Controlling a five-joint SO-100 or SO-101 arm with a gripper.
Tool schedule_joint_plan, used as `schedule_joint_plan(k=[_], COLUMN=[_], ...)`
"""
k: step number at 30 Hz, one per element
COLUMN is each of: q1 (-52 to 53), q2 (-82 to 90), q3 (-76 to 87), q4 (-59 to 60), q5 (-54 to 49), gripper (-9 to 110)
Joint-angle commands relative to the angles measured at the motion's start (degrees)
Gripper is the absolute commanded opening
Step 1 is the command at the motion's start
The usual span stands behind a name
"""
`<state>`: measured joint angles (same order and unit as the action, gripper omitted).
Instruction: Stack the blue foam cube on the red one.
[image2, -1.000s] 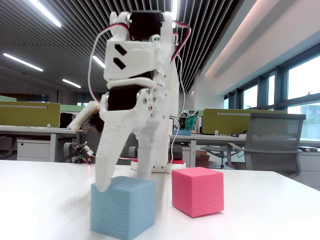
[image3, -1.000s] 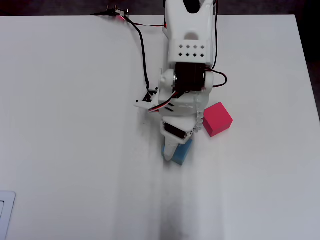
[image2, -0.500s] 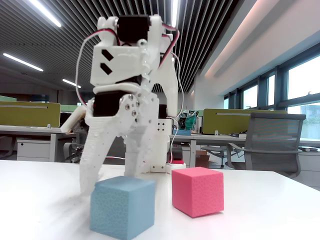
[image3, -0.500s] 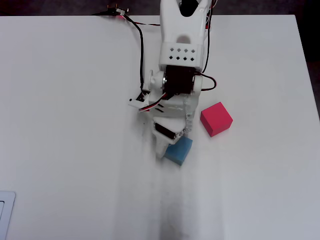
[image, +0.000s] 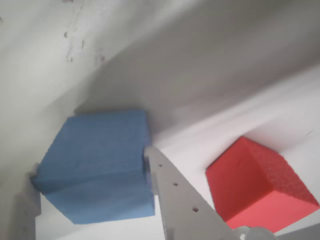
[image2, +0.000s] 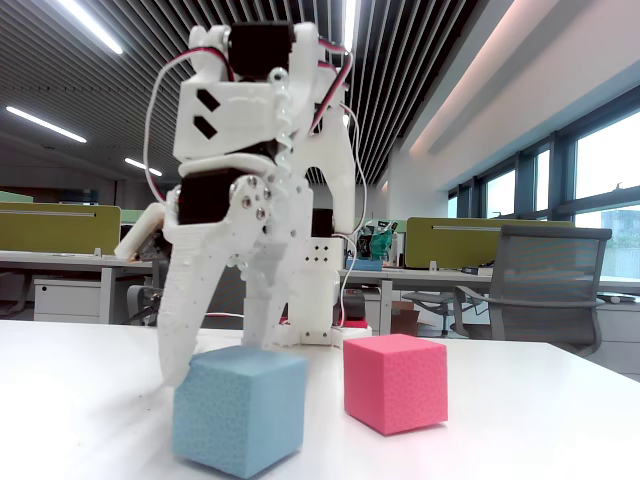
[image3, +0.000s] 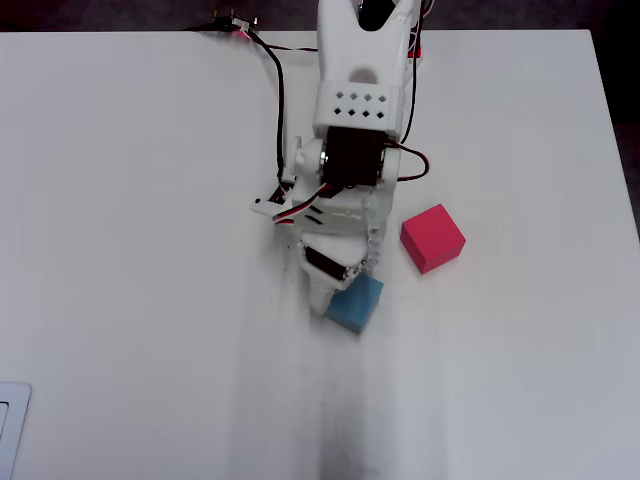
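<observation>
Gripper (image2: 225, 365) has shifted left since earlier, jaws narrowed, now straddling the blue foam cube (image2: 238, 410) on the table (image3: 120, 250). Red one (image3: 433, 238) sits apart. Wrist view alone shows a finger (image: 172, 192) touching the cube's side.

blue foam cube (image3: 356, 304) lies lower-left of red one (image3: 432, 238), overhead view.

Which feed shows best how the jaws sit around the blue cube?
The wrist view: the blue cube fills the space between both jaws. The fixed view shows them straddling it from the front; the overhead view hides only a corner of it under the arm.
</observation>
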<state>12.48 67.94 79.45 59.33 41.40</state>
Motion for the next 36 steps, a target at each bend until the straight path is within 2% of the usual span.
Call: schedule_joint_plan(k=[1,12,19,29,36], q1=[0.2,-1.6,-5.7,-10.6,-14.3], q2=[4.6,13.8,24.7,38.3,47.1], q3=[-3.6,-6.1,-5.4,4.2,17.2], q4=[0.6,6.4,15.6,16.7,15.1], q5=[0.4,0.4,0.1,0.0,-0.3], gripper=[23,23,24,24,24])
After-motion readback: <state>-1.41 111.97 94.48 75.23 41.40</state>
